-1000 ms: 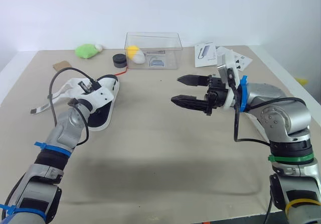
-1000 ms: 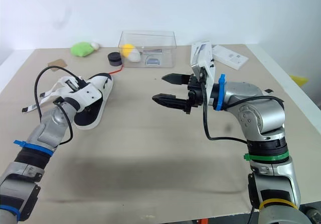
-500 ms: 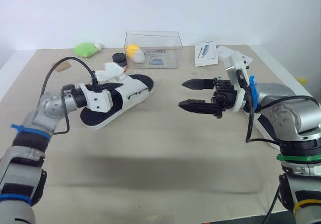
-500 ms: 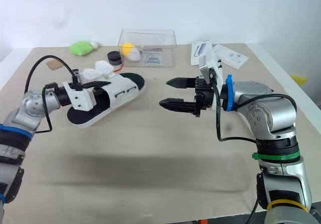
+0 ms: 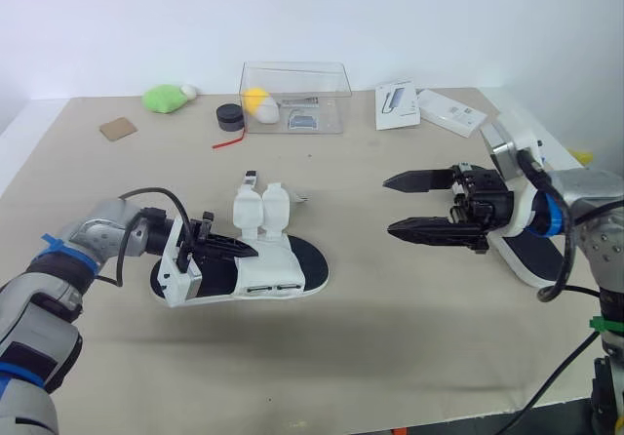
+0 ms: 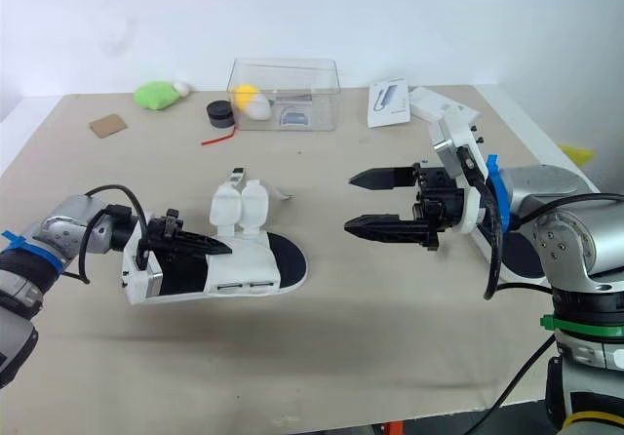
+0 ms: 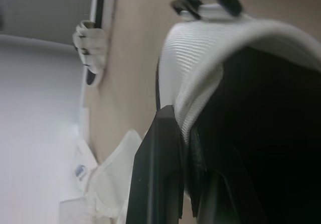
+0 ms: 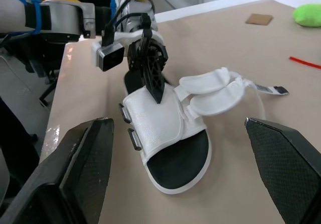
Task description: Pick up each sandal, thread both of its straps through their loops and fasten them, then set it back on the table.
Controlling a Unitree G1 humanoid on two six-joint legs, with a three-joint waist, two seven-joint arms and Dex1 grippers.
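Note:
A white sandal (image 5: 283,271) with a black footbed lies flat on the table, left of centre. Its two strap flaps (image 5: 261,207) stand unfastened on the far side. My left gripper (image 5: 222,250) is shut on the edge of the sandal's white upper, and the left wrist view shows a black finger (image 7: 158,174) pinching that webbing. My right gripper (image 5: 390,204) hovers open to the right of the sandal, apart from it, fingers pointing at it. A second white sandal (image 5: 531,257) lies under my right forearm at the table's right edge, partly hidden.
At the back stand a clear plastic box (image 5: 297,94) with small items inside, a black round object (image 5: 231,116), a green soft toy (image 5: 168,98) and a cardboard scrap (image 5: 119,129). White packets (image 5: 398,104) lie at the back right. A red wire (image 5: 228,142) lies near the box.
My left arm has carried the sandal from the far left toward the table's centre and brought it down flat. My right gripper has drawn back to the right, still open.

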